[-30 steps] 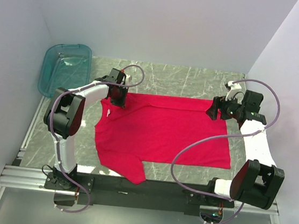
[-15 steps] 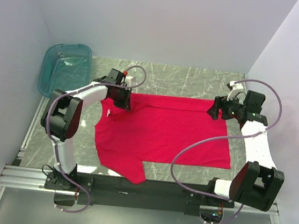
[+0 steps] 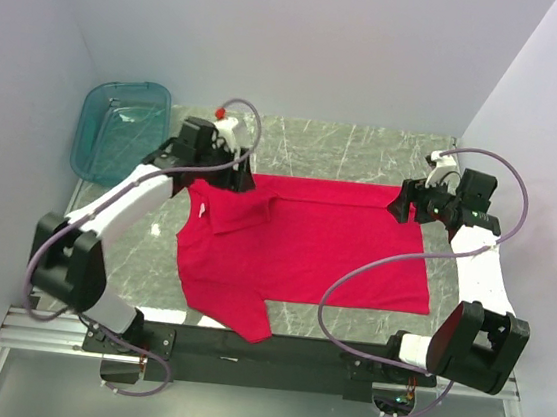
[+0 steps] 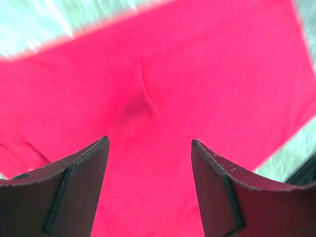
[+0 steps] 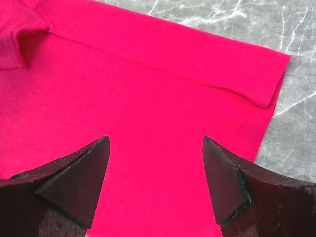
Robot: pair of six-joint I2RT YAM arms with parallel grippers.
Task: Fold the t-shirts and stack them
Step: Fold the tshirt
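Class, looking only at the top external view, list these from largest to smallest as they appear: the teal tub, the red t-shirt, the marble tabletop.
1. marble tabletop, partly covered yet clearly largest
2. red t-shirt
3. teal tub, clearly smallest

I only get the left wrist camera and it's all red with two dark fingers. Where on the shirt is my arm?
Observer: Your left pincer hangs open over the far-left corner of the red t-shirt, at the end where the neck and sleeves are.
Operator: What's the other arm doing?
Observer: The right pincer is over the far-right corner, by the hem, open and empty.
Operator: Is anything else around?
Observer: A teal tub sits in the far-left corner, apart from the shirt.
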